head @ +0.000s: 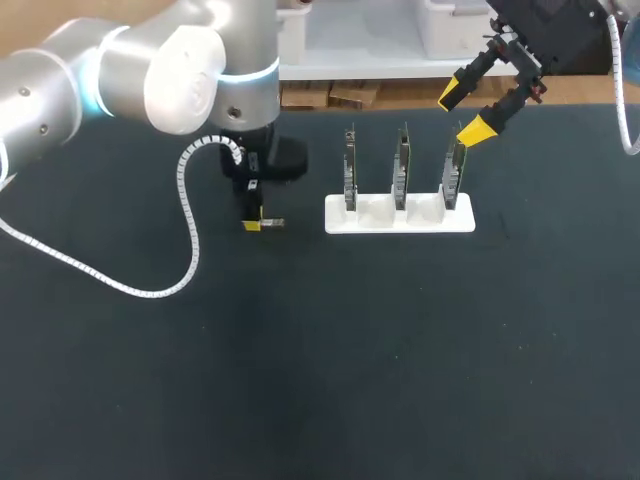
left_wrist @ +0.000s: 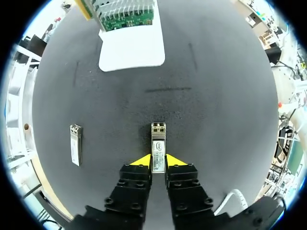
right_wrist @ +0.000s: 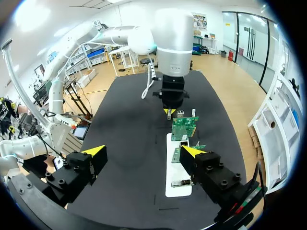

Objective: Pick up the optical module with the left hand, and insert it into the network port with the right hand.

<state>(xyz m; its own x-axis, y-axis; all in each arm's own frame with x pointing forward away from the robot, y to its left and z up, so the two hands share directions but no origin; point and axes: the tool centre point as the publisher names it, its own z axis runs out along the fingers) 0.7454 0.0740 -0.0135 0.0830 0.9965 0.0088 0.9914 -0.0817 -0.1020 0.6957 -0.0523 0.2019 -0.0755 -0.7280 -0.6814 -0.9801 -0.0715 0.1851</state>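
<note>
Module [left_wrist: 158,139] white-labelled, print illegible, pinched by left end effector [left_wrist: 158,162]; right end effector [right_wrist: 144,150] spread.

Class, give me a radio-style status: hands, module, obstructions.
Left hand shut on optical module, low on the mat. Right hand open above the card holder. Second module lies aside, not in the way.

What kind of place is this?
Probably a robotics test bench: the left gripper holds an optical module on a black table, near a white stand of circuit cards, the right gripper open nearby.
</note>
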